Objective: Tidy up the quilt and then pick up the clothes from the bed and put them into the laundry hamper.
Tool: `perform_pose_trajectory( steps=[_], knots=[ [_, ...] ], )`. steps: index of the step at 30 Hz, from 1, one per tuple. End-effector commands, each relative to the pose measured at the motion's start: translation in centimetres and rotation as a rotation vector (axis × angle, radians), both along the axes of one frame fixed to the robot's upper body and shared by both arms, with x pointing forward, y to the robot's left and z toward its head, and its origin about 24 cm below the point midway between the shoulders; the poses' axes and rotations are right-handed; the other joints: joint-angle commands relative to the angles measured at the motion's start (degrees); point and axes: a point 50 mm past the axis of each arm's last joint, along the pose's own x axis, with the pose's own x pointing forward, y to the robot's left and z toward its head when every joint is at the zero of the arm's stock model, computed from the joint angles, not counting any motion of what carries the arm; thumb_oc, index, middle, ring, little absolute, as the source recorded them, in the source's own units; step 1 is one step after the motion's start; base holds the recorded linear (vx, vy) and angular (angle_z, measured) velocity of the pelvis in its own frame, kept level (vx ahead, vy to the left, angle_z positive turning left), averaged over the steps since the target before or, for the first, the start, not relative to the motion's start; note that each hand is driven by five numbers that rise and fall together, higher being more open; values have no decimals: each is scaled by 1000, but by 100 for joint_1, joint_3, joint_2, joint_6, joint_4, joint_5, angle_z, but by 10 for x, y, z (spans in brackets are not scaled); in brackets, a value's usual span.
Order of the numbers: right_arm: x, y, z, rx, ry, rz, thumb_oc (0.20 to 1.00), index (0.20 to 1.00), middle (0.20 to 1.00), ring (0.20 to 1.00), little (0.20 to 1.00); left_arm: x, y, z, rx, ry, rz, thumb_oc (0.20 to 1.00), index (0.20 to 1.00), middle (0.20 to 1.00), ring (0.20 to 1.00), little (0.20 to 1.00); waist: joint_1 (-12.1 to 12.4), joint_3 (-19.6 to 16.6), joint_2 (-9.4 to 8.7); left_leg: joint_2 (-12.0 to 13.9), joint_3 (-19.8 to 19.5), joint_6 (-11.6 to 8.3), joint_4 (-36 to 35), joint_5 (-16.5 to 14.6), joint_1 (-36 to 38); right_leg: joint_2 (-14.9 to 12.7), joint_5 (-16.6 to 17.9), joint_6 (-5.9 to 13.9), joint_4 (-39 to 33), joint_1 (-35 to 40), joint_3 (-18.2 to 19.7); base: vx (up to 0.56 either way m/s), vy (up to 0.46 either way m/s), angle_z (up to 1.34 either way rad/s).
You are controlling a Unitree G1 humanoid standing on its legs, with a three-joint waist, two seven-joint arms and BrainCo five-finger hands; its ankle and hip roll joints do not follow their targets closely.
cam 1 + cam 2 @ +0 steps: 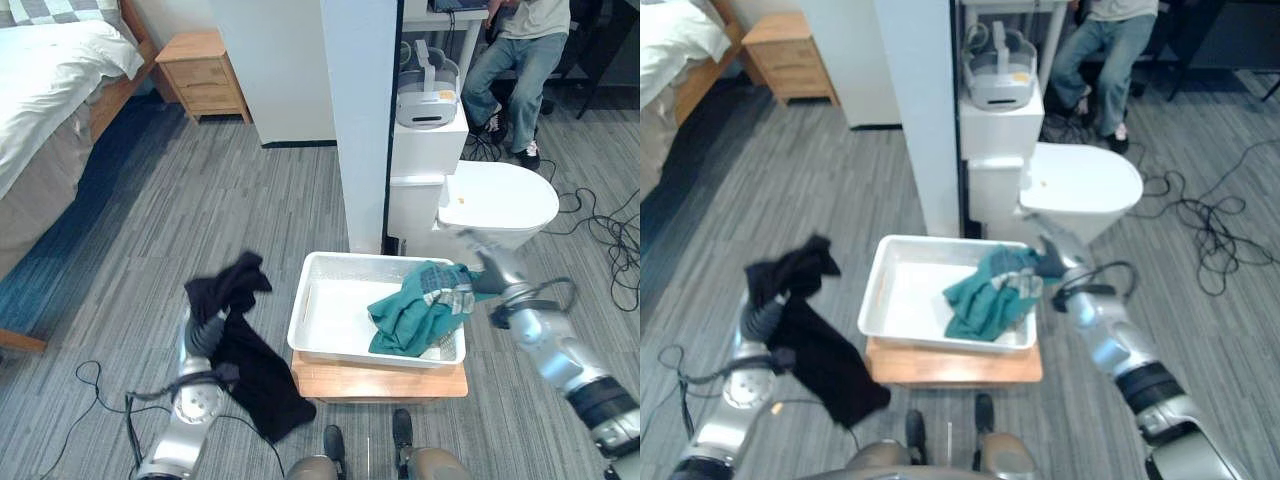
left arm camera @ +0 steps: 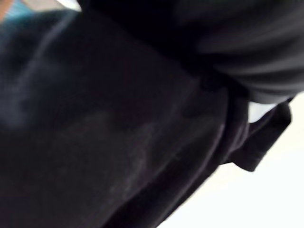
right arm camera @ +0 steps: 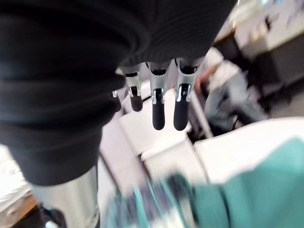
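Currently the teal garment point(image 1: 418, 308) lies in the white hamper point(image 1: 318, 300), draped over its right rim; right hand point(image 1: 487, 268) beside it, fingers point(image 3: 158, 114) straight and apart. Remaining: black garment point(image 1: 245, 345), hanging outside the hamper, conceals most of the left hand's fingers; they are closed on it

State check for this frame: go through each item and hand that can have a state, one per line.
Teal garment: lying in the hamper, draped over its right rim.
Black garment: hanging from the left hand, left of the hamper, not yet in.
White hamper: open-topped, on a low wooden stand.
Left hand: wrapped in black cloth, fingers closed on it.
Right hand: fingers straight, holding nothing, above the teal garment.
Toilet: lid down.
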Motion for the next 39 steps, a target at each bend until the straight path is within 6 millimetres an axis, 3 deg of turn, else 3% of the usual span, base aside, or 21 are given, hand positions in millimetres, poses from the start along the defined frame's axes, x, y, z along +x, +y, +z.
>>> perform_pose_trajectory(
  steps=[1,5,6,8,11,12,14,16,21,24,26,27,28,32,34,38,39],
  knots=[
    [-2,4,5,-114,-59,37,1000,1000,1000,1000,1000,14,-1,48,51,-232,-88,200,200,200,200,200,-151,-221,-134,341,173,-367,12,-469,294,-596,-1185,818,183,397,189,12,2,-5],
    [-34,-21,-26,-149,67,-27,1000,1000,1000,1000,1000,16,-16,92,-4,-414,-211,200,200,200,200,200,-469,-273,-161,363,328,-371,12,-524,408,-583,-1163,834,177,405,351,16,2,-10],
    [-35,-22,-26,-149,68,-29,1000,1000,1000,1000,1000,16,-17,92,-5,-412,-213,200,200,200,200,200,-451,-274,-158,363,332,-371,12,-527,415,-582,-1165,835,177,410,355,26,-1,-29],
    [-56,-31,-49,-117,162,-73,1000,1000,1000,1000,1000,23,-27,100,7,-433,-262,200,200,200,200,200,-690,-301,-162,382,458,-369,12,-549,477,-565,-1149,855,173,389,467,26,0,-30],
    [-67,-37,-59,-109,210,-97,1000,1000,1000,1000,1000,29,-31,98,19,-415,-273,200,200,200,200,200,-810,-304,-150,387,545,-370,12,-562,506,-552,-1145,862,172,365,543,19,11,-26],
    [-77,-42,-71,-84,258,-131,1000,1000,1000,1000,1000,40,-36,87,-4,-363,-273,200,200,200,200,200,-961,-299,-143,396,642,-368,12,-574,533,-539,-1138,869,168,328,630,25,9,-23],
    [-81,-42,-77,-74,283,-139,1000,1000,1000,1000,1000,44,-39,80,-2,-329,-271,200,200,200,200,200,-1002,-296,-138,400,682,-369,12,-574,542,-529,-1134,872,169,317,661,19,5,-30],
    [-90,-42,-90,-56,340,-150,1000,1000,1000,1000,1000,63,-45,56,56,-191,-265,200,200,200,200,200,-1181,-275,-119,409,803,-377,12,-576,553,-508,-1121,877,165,263,751,18,5,-33],
    [-91,-36,-99,-46,373,-138,1000,1000,1000,1000,1000,85,-65,44,99,-115,-300,200,200,200,200,200,-1386,-204,-77,401,902,-393,12,-557,494,-502,-1096,898,181,135,833,-9,-2,-23],
    [-90,-32,-103,-38,379,-133,1000,1000,1000,1000,1000,88,-82,34,102,-77,-344,200,200,200,200,200,-1464,-169,-48,391,948,-398,12,-552,438,-504,-1082,914,184,60,882,-3,-12,-6],
    [-88,-27,-110,-28,397,-137,1000,1000,1000,1000,1000,85,-100,8,91,31,-381,200,200,200,200,200,-1496,-115,-6,376,974,-386,12,-544,384,-503,-1067,915,174,-16,930,-5,-10,-3],
    [-88,-27,-110,-28,396,-138,1000,1000,1000,1000,1000,86,-100,8,91,30,-381,642,642,642,642,642,-1492,-118,-1,376,977,-386,12,-544,379,-502,-1066,915,174,-23,933,-11,-9,-4],
    [-86,-25,-117,-26,424,-146,1000,1000,1000,1000,1000,81,-105,-21,140,176,-403,1000,1000,1000,1000,1000,-1517,-70,29,374,1004,-381,12,-532,348,-495,-1058,908,178,-65,958,-1,-4,-4],
    [-83,-22,-122,-21,447,-152,1000,1000,1000,1000,1000,74,-107,-45,223,297,-438,1000,1000,1000,1000,1000,-1523,-56,71,377,1043,-377,12,-530,320,-484,-1053,899,172,-101,990,14,0,-11],
    [-86,-21,-134,2,495,-180,1000,1000,1000,1000,1000,68,-102,-61,215,366,-414,1000,1000,1000,1000,1000,-1503,-73,88,380,1037,-384,12,-531,318,-473,-1060,885,167,-95,986,33,-18,-3],
    [-93,-22,-145,24,548,-208,1000,1000,1000,1000,1000,66,-94,-64,162,364,-358,1000,1000,1000,1000,1000,-1455,-107,68,395,993,-398,12,-522,343,-459,-1071,864,180,-48,949,0,0,0],
    [-101,-27,-151,25,581,-237,1000,1000,1000,1000,1000,64,-83,-62,115,347,-317,1000,1000,1000,1000,1000,-1384,-149,33,409,951,-406,12,-525,386,-450,-1093,856,187,16,905,27,-34,3]
  ],
)
